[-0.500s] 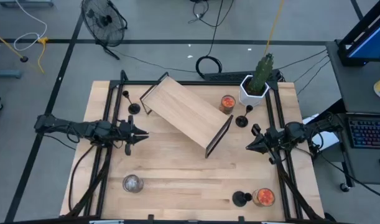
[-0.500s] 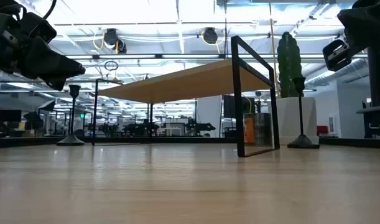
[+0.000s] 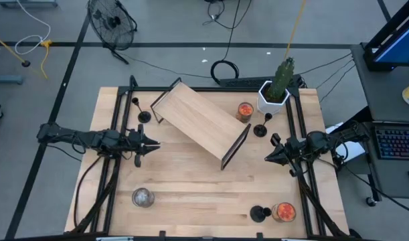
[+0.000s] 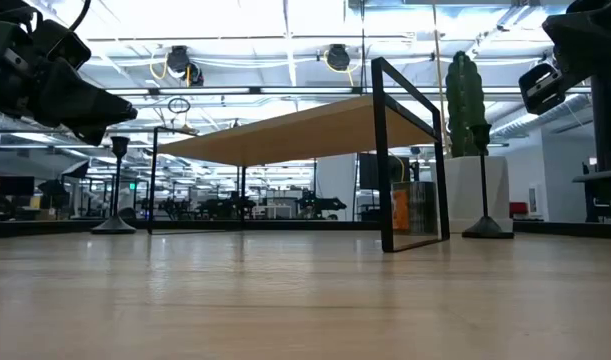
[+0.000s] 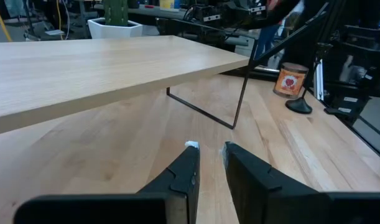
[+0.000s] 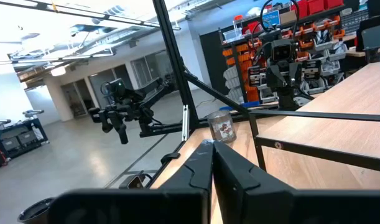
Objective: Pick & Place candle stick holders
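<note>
Holders (image 3: 142, 115) (image 3: 260, 128) (image 3: 259, 213) unmoved since half a second ago. Left hand (image 3: 154, 143) narrowly parted, empty; right hand (image 3: 268, 158) closed, empty. Picking not yet begun.

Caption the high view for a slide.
Three black candle stick holders around a wooden shelf; both end effectors idle, holding nothing.

The bench (image 3: 191, 184) is seen in pale wood with straight grain lines, edged by black rails (image 3: 110, 134). A light wooden shelf (image 3: 197, 120) is carried on thin black legs, and three black holders (image 3: 143, 115) (image 3: 260, 128) (image 3: 259, 213) are set about it. A green cactus (image 3: 282, 77) is shown in a white pot (image 3: 270, 99), and two jars (image 3: 244, 111) (image 3: 284, 212) are marked orange-red.
</note>
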